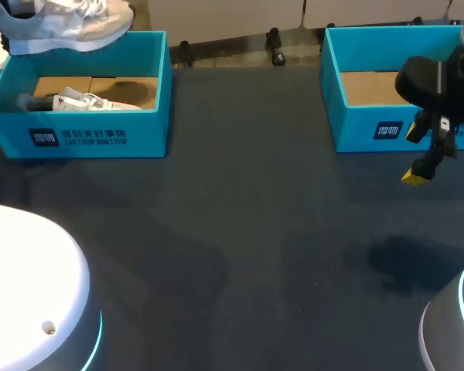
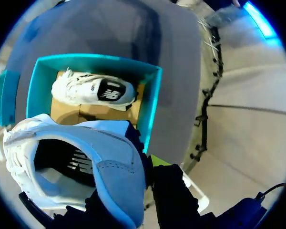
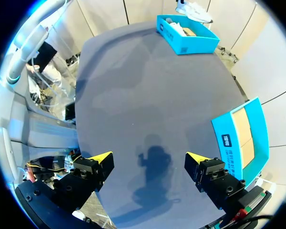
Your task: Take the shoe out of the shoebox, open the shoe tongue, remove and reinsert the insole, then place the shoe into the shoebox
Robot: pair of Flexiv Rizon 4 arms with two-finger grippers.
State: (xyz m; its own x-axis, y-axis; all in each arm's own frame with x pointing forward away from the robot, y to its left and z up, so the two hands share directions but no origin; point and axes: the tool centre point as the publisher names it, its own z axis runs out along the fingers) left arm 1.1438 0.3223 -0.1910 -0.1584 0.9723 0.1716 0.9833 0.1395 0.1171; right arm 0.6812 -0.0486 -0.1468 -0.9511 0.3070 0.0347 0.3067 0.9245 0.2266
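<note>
Left gripper (image 2: 145, 183) is clamped on the heel of the lifted shoe (image 2: 86, 157), a dark finger on either side of the pale blue heel collar. It holds the shoe in the air above the far left corner of the left shoebox (image 1: 77, 135), with the sole clear of the rim.

Largest of all is the dark table (image 1: 240, 232), which carries both boxes along its far side. The left shoebox, teal with a brown card floor, sits at the far left. The right shoebox (image 1: 356, 127), the same teal, sits at the far right, well apart from the first; only its card floor shows inside.

On the floor of the left shoebox lies a second shoe (image 1: 85, 102), white and on its side, taking up the near part of the floor below the lifted shoe.

At the right, the right gripper (image 3: 148, 157) hangs over open table just on the near side of the right shoebox. Its fingers are spread wide with nothing between them, and its shadow falls on the cloth below. From above, its dark wrist overlaps that box's near wall.
</note>
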